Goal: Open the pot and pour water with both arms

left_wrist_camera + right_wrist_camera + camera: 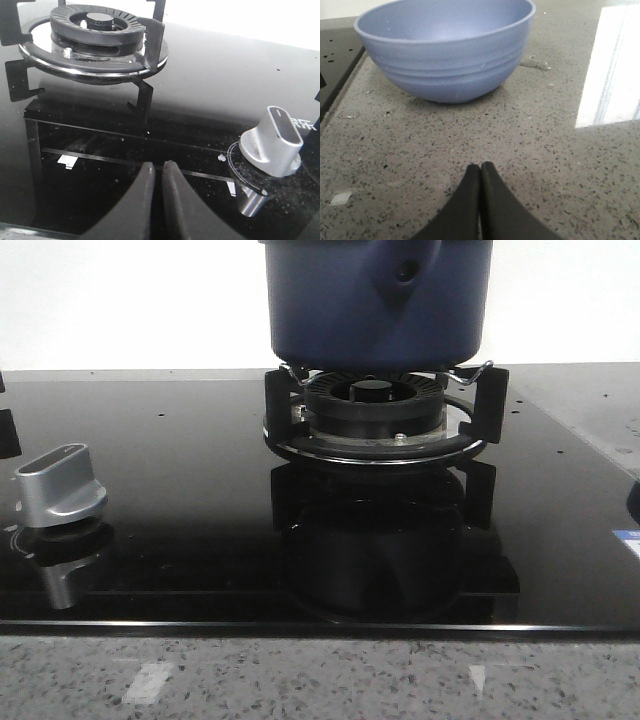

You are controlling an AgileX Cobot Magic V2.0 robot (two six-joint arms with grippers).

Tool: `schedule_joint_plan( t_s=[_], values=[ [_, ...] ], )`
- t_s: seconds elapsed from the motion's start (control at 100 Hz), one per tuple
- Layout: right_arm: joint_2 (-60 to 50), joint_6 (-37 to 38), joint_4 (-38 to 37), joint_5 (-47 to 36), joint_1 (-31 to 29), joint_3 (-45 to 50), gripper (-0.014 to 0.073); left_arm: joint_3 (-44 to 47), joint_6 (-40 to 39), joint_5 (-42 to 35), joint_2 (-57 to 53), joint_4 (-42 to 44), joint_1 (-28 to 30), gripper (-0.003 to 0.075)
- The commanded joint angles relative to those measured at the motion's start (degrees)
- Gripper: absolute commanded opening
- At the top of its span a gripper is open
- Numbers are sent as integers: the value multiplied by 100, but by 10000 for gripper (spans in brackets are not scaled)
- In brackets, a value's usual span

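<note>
The dark navy-blue pot (330, 310) stands on the black supports of the gas burner (375, 405) at the back middle of the front view. Its top is cut off by the frame. A tapered handle stub (405, 270) with a round hole faces me. My left gripper (159, 164) is shut with nothing in it, low over the black glass hob (100, 165), between the burner (95, 30) and a silver knob (272, 142). My right gripper (480, 165) is shut and empty over the speckled counter (545, 165), short of a light blue bowl (445, 50). Neither gripper shows in the front view.
The silver knob (62, 482) sticks up from the glossy black hob (180, 490) at the left. A speckled stone counter edge (300, 680) runs along the front. The bowl stands on the stone just right of the hob's edge (335, 65).
</note>
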Motion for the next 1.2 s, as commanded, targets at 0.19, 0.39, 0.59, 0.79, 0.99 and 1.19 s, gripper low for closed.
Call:
schedule_joint_plan(
  t_s=[0.19,0.39,0.59,0.79,0.99,1.19],
  values=[
    [-132,-29,67,-1867,-37,157,-74,184,-18,-500,-153,-395,-49,-20],
    [-132,-19,1319,-3191,-37,157,-74,184,-18,-1767,-153,-1990,-49,-20],
    [-132,103,2380,-2977,-37,157,-74,184,-18,-2672,-153,-2532,-49,-20],
    [-121,268,2832,-2253,-37,-222,-74,58,-18,-2613,-153,-2928,-49,-20],
    [79,237,2832,-790,87,-1058,-74,-705,23,-1381,13,-2436,-90,-20],
    [668,-845,2821,347,444,-2090,-74,-1721,1609,-585,794,-1976,-461,-20]
  ],
)
